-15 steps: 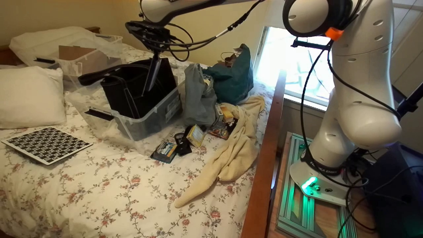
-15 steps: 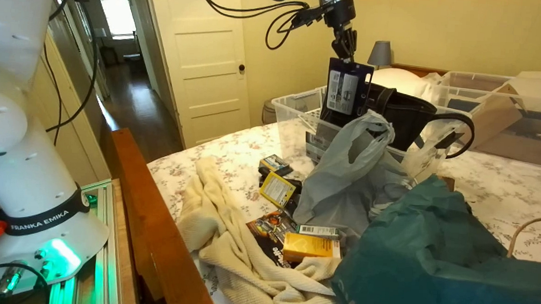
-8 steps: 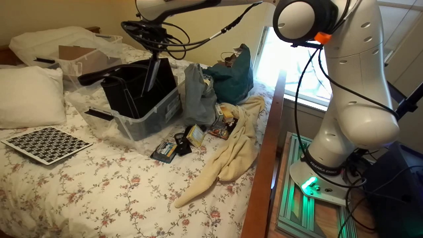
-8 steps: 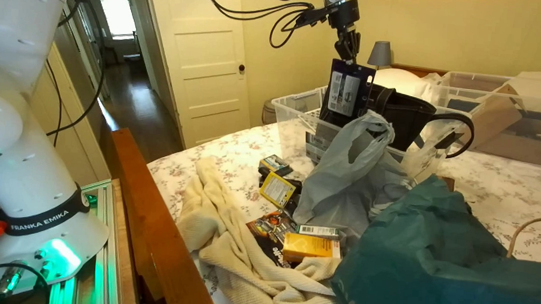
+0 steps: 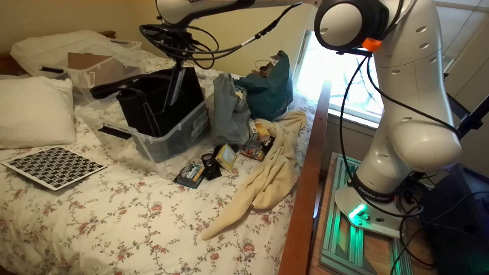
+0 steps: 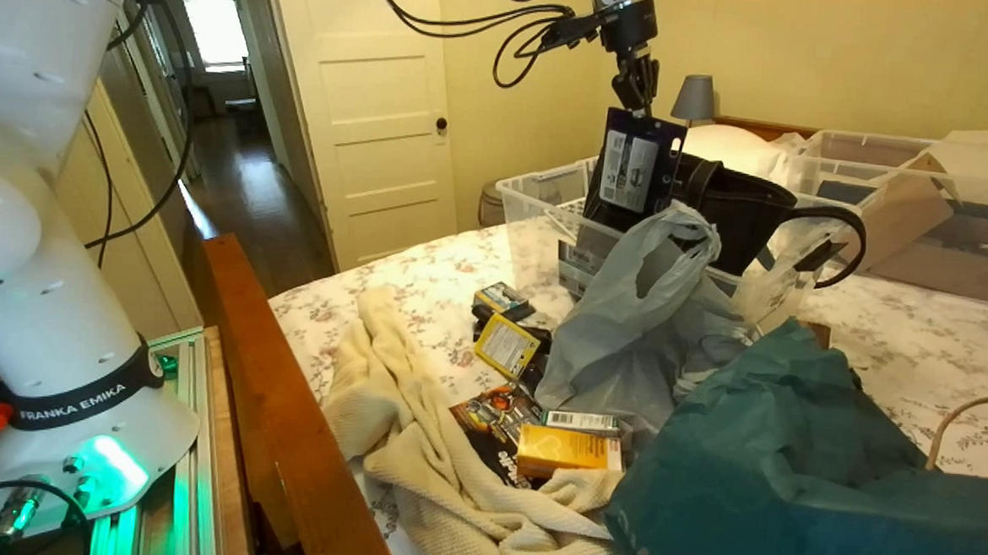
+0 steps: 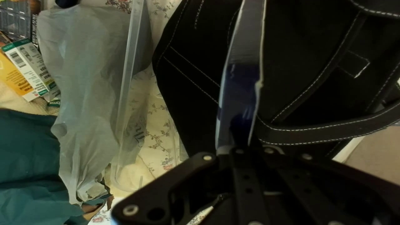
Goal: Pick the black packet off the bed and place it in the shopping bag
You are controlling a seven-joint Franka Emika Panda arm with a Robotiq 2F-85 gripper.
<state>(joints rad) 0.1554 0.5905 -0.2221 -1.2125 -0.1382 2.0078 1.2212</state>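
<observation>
A black robot gripper (image 5: 178, 64) clamps a thin flat dark packet (image 5: 175, 86), tilted at the mouth of a boxy black fabric shopping bag (image 5: 135, 107), though whether inside is unclear; the bag sits in a clear plastic bin (image 5: 172, 141) on a white floral bed (image 5: 133, 221)

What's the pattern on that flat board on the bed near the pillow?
Black-and-white checks, a bit like a chessboard! The board shows best in an exterior view.

White arm (image 5: 412, 84) — black cables (image 5: 270, 27), orange tab (image 5: 371, 44), green-lit base (image 5: 376, 210), black gripper (image 6: 640, 111)
</observation>
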